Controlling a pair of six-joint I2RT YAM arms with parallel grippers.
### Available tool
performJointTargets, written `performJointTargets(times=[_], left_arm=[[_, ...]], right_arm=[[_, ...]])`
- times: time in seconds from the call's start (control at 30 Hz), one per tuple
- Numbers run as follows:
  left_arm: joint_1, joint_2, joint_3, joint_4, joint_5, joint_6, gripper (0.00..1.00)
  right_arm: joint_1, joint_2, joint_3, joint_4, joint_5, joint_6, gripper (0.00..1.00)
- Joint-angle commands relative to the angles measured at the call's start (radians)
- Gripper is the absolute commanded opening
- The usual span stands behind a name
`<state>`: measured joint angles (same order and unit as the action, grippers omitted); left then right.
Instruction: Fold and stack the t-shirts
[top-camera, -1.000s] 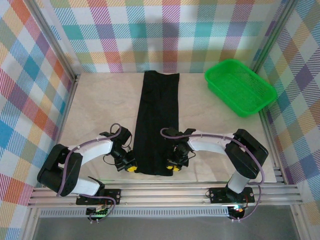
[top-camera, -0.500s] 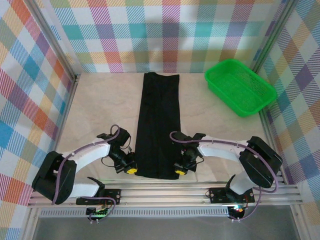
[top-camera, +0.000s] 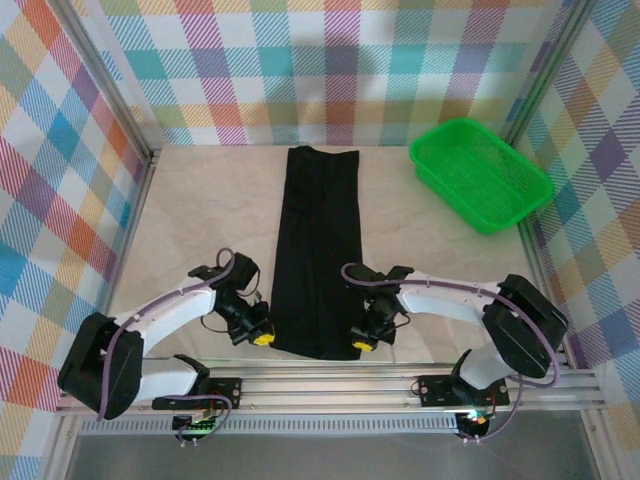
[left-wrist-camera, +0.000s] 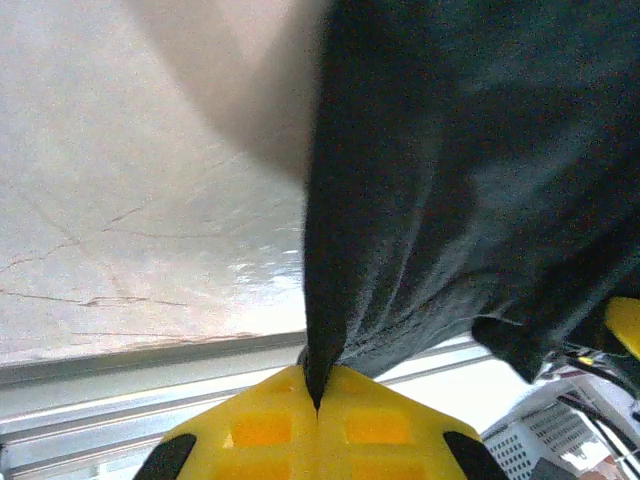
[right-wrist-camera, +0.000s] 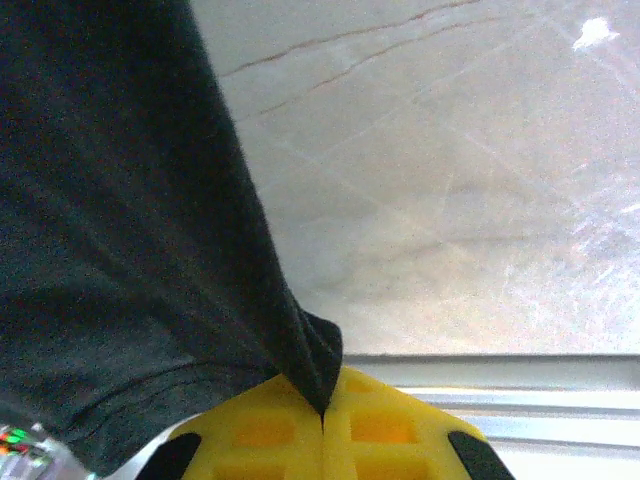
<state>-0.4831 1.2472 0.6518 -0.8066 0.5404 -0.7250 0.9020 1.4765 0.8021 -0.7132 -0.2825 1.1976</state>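
From the top camera, you are seeing the black t-shirt (top-camera: 318, 250) lying as 1 long, narrow strip of soft cloth. It is running from the back wall down the middle of the pale, marble-veined desk (top-camera: 200, 220) to its near edge. Your left claw (top-camera: 262, 338) is sitting at the strip's near left corner and your right claw (top-camera: 360, 344) at its near right corner, both yellow-tipped. The green plastic mesh basket (top-camera: 478, 172), rectangular with sloping walls, is standing well apart at the far right corner.

In the left wrist camera, the 2 yellow fingers (left-wrist-camera: 260, 428) are pressing together on a pinch of the dark cloth. The cloth is fanning upward from them in soft creases over the glossy desk.

In the right wrist camera, the 2 yellow fingers (right-wrist-camera: 385, 428) are likewise clamping together on a bunched corner of the t-shirt. The cloth is spreading to the left, with a seam line showing low down.
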Motion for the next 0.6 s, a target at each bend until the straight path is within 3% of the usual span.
performJointTargets(times=[0.0,0.2,0.57], left_arm=[[-0.010,-0.026,0.119,-0.026,-0.076,-0.053,0.00],[0.015,0.069,0.292,0.019,-0.202,-0.148,0.00],[0.129,0.371,0.564,0.084,-0.316,-0.147,0.00]], right_arm=[[-0.054,-0.051,0.051,-0.059,0.028,0.015,0.00],[-0.196,0.005,0.205,-0.082,0.037,-0.059,0.00],[-0.396,0.320,0.578,-0.085,0.042,-0.191,0.00]])
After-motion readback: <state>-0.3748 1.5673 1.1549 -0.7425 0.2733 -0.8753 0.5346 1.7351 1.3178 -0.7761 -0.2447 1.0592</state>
